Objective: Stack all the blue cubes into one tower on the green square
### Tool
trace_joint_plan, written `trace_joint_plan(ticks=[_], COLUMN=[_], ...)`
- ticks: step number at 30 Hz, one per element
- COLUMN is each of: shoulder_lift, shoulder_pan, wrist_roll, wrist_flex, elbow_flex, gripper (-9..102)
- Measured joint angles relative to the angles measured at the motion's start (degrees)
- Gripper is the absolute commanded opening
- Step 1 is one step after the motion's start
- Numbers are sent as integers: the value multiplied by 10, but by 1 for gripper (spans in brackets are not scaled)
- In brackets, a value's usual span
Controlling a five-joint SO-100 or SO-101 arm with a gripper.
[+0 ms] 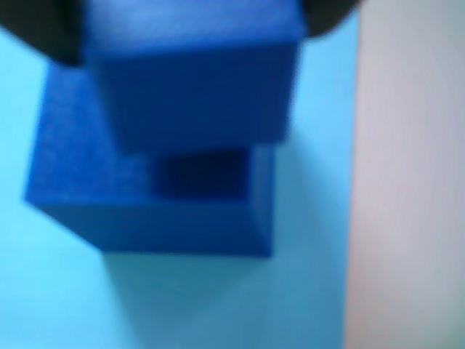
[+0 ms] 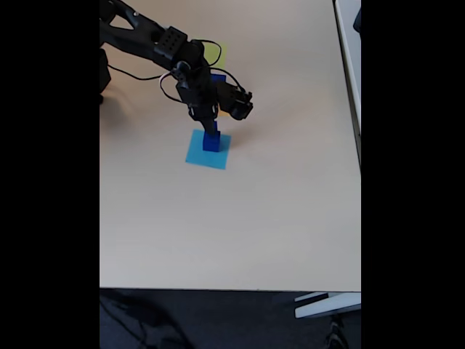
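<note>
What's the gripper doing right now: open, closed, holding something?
Gripper: shut on a blue cube, held over a larger blue cube on the light-blue square.

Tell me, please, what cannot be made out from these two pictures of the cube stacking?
- Gripper: whether it clamps the upper cube; the wrist view's top edge cuts off the fingers, and they are too small in the fixed view.
- Contact between the upper and lower cube: blurred in the wrist view.
- Yellow-green square: mostly hidden behind the arm in the fixed view.
- Further cubes: one peeks past the arm; its size is unclear.
</note>
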Motion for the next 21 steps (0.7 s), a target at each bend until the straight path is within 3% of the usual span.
trace_joint_plan(ticks=[21], shoulder_lift=[0], shoulder_pan=[12], wrist_roll=[0], wrist_flex=[-9], elbow_flex=[1], gripper=[0])
